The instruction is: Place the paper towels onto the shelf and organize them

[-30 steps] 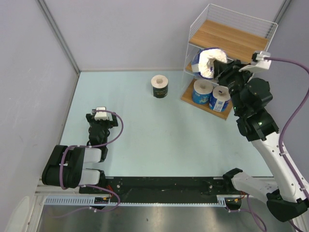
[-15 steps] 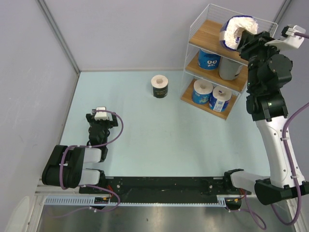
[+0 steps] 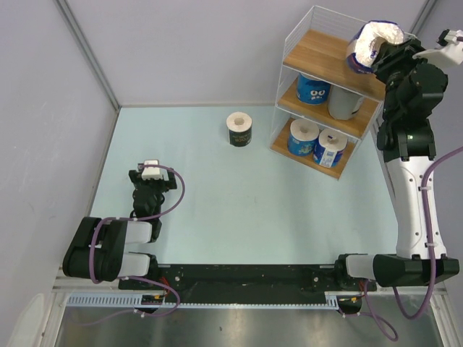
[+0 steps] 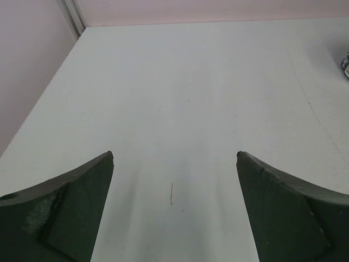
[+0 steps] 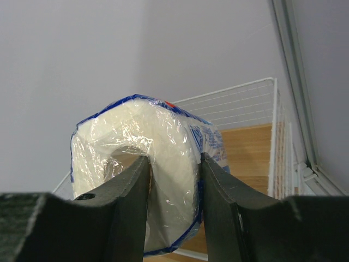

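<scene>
Pale mint-green flat tabletop [image 3: 239, 210], matte, closed in at the back and left by plain lilac-grey wall panels [image 3: 188, 50]. Thin grey metal corner post [image 3: 87, 54] slanting down at the junction of the two panels; second grey metal post [image 3: 427, 16] at the far right corner. Along the near edge, white slotted plastic strip [image 3: 239, 299], then brushed steel surface [image 3: 253, 329]. Rounded white object [image 3: 25, 329] at the bottom left corner, too cropped to identify. In the left wrist view, short dark scratch-like mark [image 4: 171, 194] on the tabletop.
</scene>
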